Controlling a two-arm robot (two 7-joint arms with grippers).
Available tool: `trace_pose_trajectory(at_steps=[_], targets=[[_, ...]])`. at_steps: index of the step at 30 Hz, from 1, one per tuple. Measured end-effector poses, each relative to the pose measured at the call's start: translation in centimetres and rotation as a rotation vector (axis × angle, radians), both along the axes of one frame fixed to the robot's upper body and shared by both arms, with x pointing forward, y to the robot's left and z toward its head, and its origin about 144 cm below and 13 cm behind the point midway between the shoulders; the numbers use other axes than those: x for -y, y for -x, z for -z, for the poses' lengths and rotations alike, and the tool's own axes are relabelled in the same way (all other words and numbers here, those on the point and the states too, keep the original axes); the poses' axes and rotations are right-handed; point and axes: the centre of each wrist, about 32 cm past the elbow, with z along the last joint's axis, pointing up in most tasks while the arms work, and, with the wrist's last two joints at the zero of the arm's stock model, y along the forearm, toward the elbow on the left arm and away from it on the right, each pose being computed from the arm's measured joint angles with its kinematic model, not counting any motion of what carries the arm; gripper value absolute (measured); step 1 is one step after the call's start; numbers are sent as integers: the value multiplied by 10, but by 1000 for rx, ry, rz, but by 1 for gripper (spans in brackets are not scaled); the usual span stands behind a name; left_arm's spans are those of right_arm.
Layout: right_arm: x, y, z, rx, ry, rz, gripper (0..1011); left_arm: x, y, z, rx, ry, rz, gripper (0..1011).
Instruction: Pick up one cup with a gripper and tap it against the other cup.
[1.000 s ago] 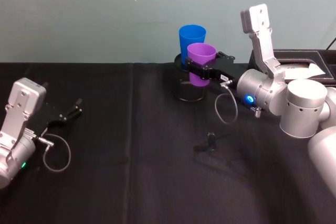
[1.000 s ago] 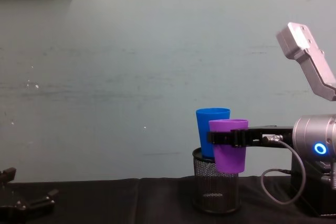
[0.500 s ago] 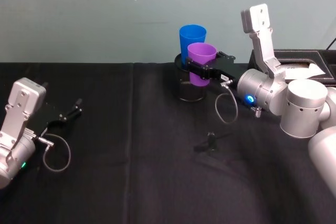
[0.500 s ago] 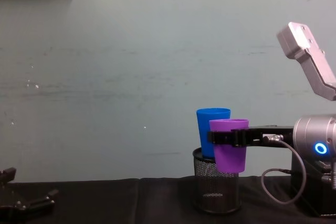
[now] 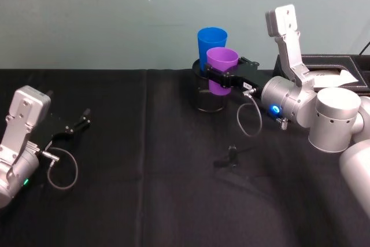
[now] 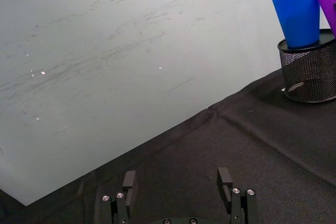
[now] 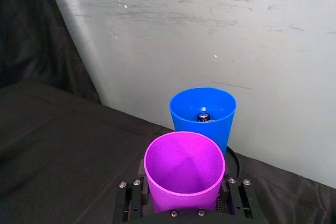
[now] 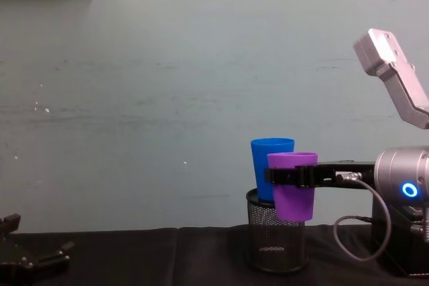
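Observation:
My right gripper [image 5: 222, 78] is shut on the purple cup [image 5: 222, 65], holding it upright in the air over the near side of the black mesh pen holder [image 5: 209, 98]. The blue cup [image 5: 210, 43] stands upright in that holder, just behind the purple cup [image 8: 293, 185]; in the chest view the blue cup [image 8: 270, 165] overlaps it, and whether they touch I cannot tell. From the right wrist, the purple cup [image 7: 184, 170] sits between my fingers with the blue cup [image 7: 203, 113] close beyond. My left gripper [image 6: 179, 183] rests open at the far left of the table.
A black cloth [image 5: 144, 189] covers the table. A small dark clip-like object [image 5: 230, 157] lies on it in front of the right arm. A dark box [image 5: 335, 73] with white paper sits at the back right. A pale wall runs behind the table.

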Motion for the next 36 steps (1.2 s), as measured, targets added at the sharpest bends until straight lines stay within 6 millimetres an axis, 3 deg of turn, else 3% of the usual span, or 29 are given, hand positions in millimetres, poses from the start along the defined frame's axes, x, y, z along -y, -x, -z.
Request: trace_pose_trajectory(at_steps=[36], targets=[[0,0,0,0,0,0,737,0,0,0,0,0,0,1000]])
